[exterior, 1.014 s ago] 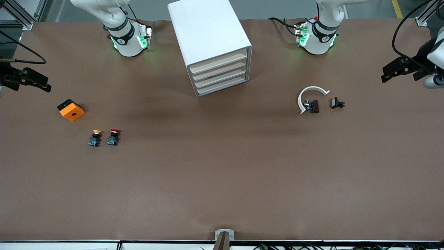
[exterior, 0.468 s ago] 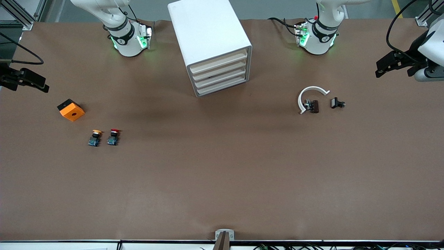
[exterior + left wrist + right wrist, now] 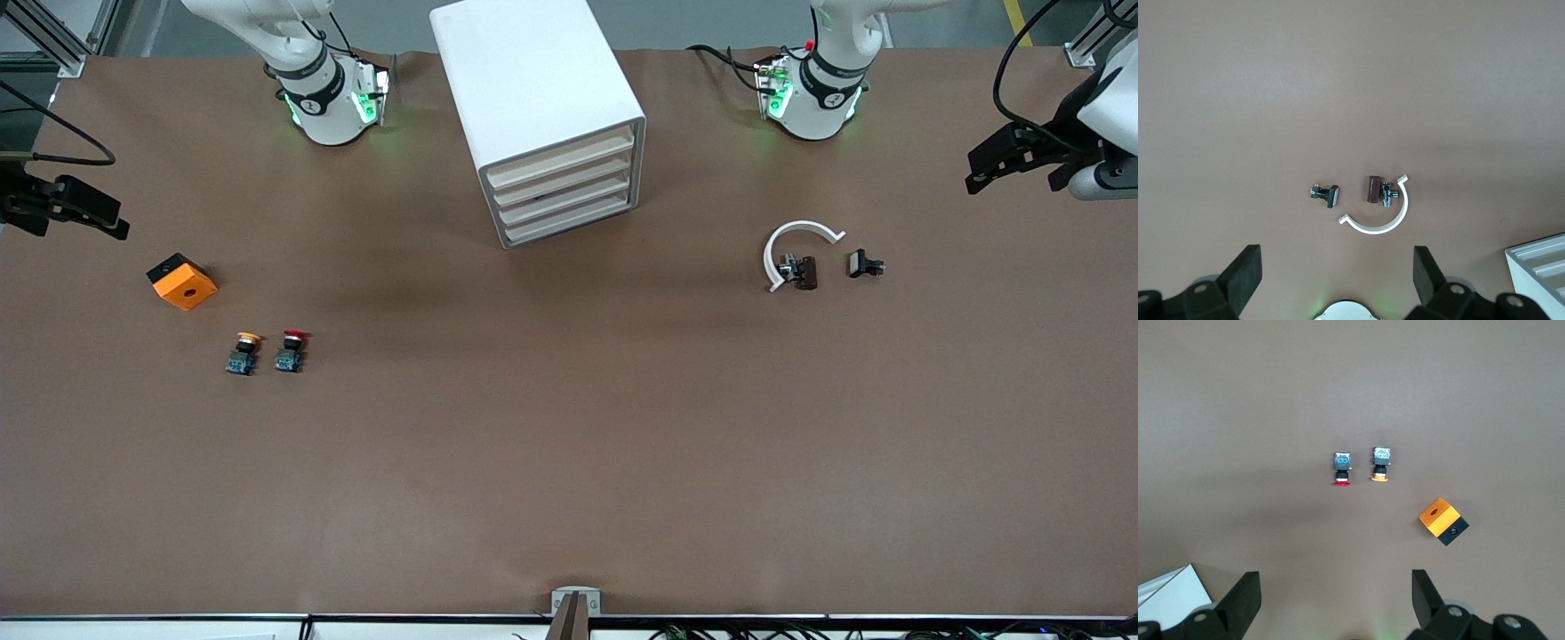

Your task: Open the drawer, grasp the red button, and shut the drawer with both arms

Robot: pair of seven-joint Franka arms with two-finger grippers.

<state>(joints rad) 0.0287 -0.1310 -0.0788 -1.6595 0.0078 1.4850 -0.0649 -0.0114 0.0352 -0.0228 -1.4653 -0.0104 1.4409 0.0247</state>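
The white cabinet [image 3: 533, 98] stands at the table's robot side, midway between the arms, and its four cream-fronted drawers [image 3: 565, 190] are all shut. The red-capped button [image 3: 292, 350] stands on the table toward the right arm's end; it also shows in the right wrist view [image 3: 1342, 468]. My right gripper [image 3: 108, 219] hangs open and empty over that end's table edge, apart from the button; the right wrist view [image 3: 1335, 595] shows its fingers spread. My left gripper [image 3: 980, 174] hangs open and empty over the left arm's end; its fingers are spread in the left wrist view [image 3: 1336, 273].
An orange-yellow-capped button [image 3: 242, 353] stands beside the red one. An orange cube with a hole [image 3: 182, 282] lies farther from the camera. Toward the left arm's end lie a white C-shaped ring [image 3: 794, 242], a brown part [image 3: 805, 272] and a small black part [image 3: 863, 264].
The left gripper has risen slightly and shifted a little toward the table's robot side. The right gripper has barely shifted. Nothing on the table has moved.
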